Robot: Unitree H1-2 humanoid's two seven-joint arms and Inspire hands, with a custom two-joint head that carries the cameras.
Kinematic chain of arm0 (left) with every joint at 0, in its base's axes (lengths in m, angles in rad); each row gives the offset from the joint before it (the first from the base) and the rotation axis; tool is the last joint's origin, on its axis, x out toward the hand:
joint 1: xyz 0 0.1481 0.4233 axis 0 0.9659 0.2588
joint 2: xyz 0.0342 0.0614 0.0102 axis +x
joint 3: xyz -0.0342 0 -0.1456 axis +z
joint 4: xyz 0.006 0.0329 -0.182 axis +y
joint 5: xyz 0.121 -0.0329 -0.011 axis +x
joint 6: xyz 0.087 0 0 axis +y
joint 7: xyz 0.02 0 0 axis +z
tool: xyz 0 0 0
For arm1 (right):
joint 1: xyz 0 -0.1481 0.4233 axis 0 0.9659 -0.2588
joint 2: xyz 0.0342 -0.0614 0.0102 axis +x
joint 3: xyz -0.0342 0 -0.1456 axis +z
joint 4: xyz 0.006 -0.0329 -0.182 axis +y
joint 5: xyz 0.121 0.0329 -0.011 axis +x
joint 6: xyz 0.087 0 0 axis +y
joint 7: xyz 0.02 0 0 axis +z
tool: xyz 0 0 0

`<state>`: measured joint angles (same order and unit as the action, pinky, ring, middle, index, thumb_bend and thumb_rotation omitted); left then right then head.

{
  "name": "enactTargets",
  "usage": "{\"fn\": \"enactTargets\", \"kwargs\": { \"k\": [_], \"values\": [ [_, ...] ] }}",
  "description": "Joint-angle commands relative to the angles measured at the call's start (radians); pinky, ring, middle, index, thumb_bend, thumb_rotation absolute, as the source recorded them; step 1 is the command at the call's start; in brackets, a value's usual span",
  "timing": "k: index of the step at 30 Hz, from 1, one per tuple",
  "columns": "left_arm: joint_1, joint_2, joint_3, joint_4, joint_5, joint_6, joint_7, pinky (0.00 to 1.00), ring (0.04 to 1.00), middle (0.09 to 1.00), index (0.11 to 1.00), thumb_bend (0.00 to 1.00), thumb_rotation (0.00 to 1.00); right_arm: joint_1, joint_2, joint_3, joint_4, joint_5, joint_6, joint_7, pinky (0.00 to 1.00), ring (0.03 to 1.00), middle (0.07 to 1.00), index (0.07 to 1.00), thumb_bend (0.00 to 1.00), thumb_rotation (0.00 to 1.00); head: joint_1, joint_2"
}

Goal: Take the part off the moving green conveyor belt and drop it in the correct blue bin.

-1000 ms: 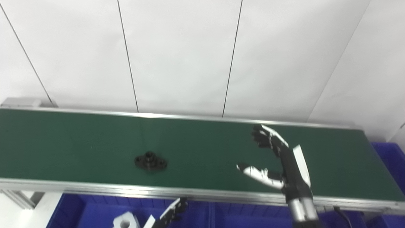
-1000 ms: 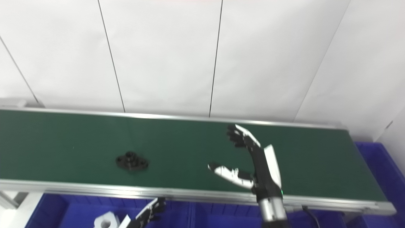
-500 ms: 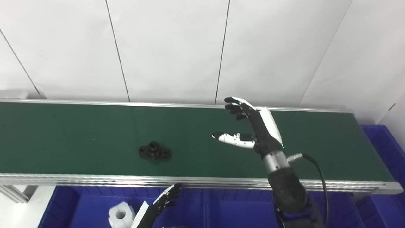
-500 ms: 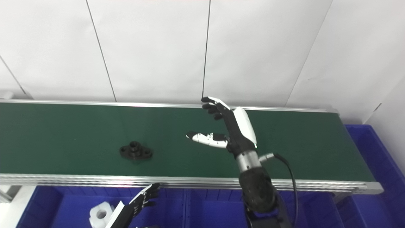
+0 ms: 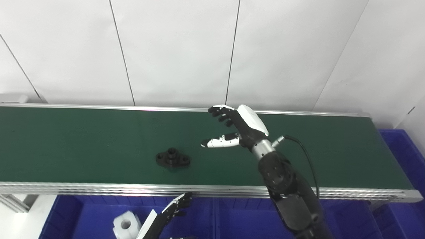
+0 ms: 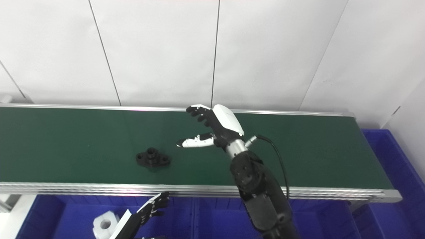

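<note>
Green belt (image 5: 83,139): black part (image 5: 173,159), right robot hand (image 5: 237,127) spread nearby.

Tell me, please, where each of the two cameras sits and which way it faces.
Left eye view: on the head, looking down at the green conveyor belt; shows the open right hand above it and the left hand below its near rail.
Right eye view: beside it, facing the same way, everything shifted left.
Shared: the black part, the white part in a blue bin.
</note>
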<state>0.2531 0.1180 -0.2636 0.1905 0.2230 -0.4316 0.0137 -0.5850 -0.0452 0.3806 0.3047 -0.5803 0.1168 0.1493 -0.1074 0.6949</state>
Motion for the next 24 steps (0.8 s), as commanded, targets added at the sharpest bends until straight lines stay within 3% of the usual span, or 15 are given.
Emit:
{"fn": "enactTargets", "kwargs": {
  "k": [1, 12, 18, 24],
  "values": [
    [-0.013, 0.01, -0.007, -0.016, -0.012, -0.036, -0.015, 0.78, 0.84, 0.866, 0.883, 0.78, 0.67, -0.064, 0.026, 0.018, 0.005, -0.016, 0.014, 0.005, 0.69, 0.764, 0.801, 0.801, 0.85, 0.34, 0.001, 0.001],
    [-0.017, 0.013, -0.021, -0.015, -0.021, -0.038, -0.031, 0.8, 0.85, 0.871, 0.878, 0.75, 0.64, -0.119, 0.042, 0.107, 0.117, -0.071, -0.009, 0.01, 0.7, 0.75, 0.786, 0.798, 0.83, 0.32, 0.011, -0.001],
    [-0.017, 0.012, -0.024, -0.018, -0.006, -0.038, -0.03, 0.79, 0.849, 0.872, 0.885, 0.75, 0.66, -0.124, 0.043, 0.139, 0.142, -0.102, 0.018, 0.027, 0.67, 0.757, 0.802, 0.802, 0.83, 0.3, 0.016, 0.001],
    [-0.017, 0.007, -0.031, -0.018, -0.011, -0.038, -0.026, 0.8, 0.848, 0.872, 0.887, 0.76, 0.66, -0.122, 0.022, 0.177, 0.214, -0.135, -0.035, 0.005, 0.67, 0.732, 0.773, 0.79, 0.8, 0.3, 0.02, 0.005]
  ]
}}
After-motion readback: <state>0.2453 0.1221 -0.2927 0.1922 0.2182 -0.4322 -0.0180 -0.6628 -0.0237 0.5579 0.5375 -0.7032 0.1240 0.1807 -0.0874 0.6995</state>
